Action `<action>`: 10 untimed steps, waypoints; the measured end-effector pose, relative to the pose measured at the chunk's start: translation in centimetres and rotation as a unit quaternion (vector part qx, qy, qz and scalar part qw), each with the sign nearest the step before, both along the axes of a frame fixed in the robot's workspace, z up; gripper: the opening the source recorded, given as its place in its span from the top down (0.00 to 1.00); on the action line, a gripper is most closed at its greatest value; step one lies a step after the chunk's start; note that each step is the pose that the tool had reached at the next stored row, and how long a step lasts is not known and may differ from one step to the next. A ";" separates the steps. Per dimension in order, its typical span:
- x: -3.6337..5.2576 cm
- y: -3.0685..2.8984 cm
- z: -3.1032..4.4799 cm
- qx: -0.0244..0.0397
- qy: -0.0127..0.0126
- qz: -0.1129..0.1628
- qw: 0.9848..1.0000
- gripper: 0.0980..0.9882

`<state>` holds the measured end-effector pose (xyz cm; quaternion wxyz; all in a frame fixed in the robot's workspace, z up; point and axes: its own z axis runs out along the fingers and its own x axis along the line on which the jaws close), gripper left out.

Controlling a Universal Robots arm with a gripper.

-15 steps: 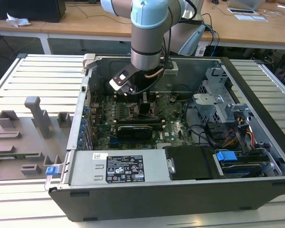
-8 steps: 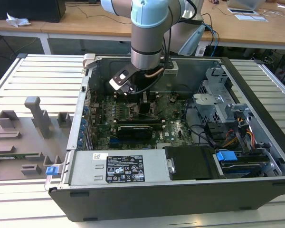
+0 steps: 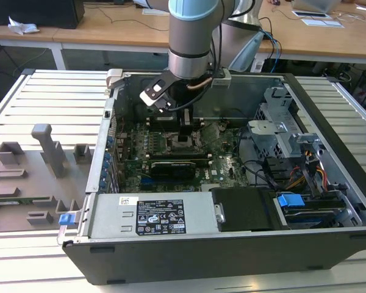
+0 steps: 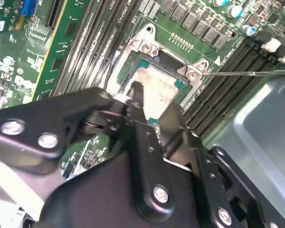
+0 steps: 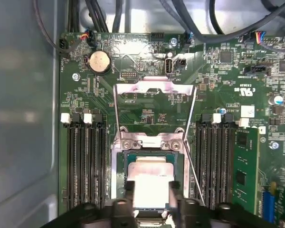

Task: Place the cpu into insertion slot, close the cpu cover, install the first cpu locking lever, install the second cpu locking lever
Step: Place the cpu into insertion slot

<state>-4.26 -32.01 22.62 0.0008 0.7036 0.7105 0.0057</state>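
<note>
The pincer (image 5: pixel 150 191) is closing over the cpu (image 5: pixel 149 175) but holds nothing yet, one black finger (image 5: pixel 128 189) on each side, right at the insertion slot (image 5: pixel 180 164). Whether the chip is fully seated in the socket I cannot tell. The cpu cover (image 5: pixel 154 87) stands open behind the slot — its window frames bare green board — and a thin wire locking lever (image 5: pixel 194 172) slants beside the socket. Black memory slots (image 5: pixel 85 164) flank the socket on both sides. A coin cell battery (image 5: pixel 99 61) sits beyond the cover, near a bundle of cables (image 5: pixel 204 19).

In the second wrist view the pincer (image 4: pixel 156 103) is seen past its own black linkage, which hides the nearer part of the cpu (image 4: pixel 156 84). The insertion slot (image 4: pixel 147 46) shows its silvery rim and screws, and the locking lever (image 4: pixel 247 72) runs out from a socket corner.

The exterior view takes in the open computer case (image 3: pixel 232 259) lying on a slatted counter (image 3: pixel 49 97). The robot arm (image 3: pixel 192 36) reaches down into it, and the pincer (image 3: pixel 186 131) covers the socket. A white label (image 3: pixel 161 217) with black print sits on the silver power supply — its lines too fine to make out. A grey fixture tray (image 3: pixel 36 171) lies at the exterior view's left, beside the case, and a blue tab (image 3: pixel 291 200) sits among the drive bays.
</note>
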 end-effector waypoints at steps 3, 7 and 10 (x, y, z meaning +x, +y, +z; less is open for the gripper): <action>0.00 0.02 1.21 0.000 0.000 0.000 1.000 0.85; 0.00 0.09 2.93 0.000 0.000 0.000 1.000 0.99; 0.00 0.10 4.21 0.000 0.000 0.000 1.000 0.99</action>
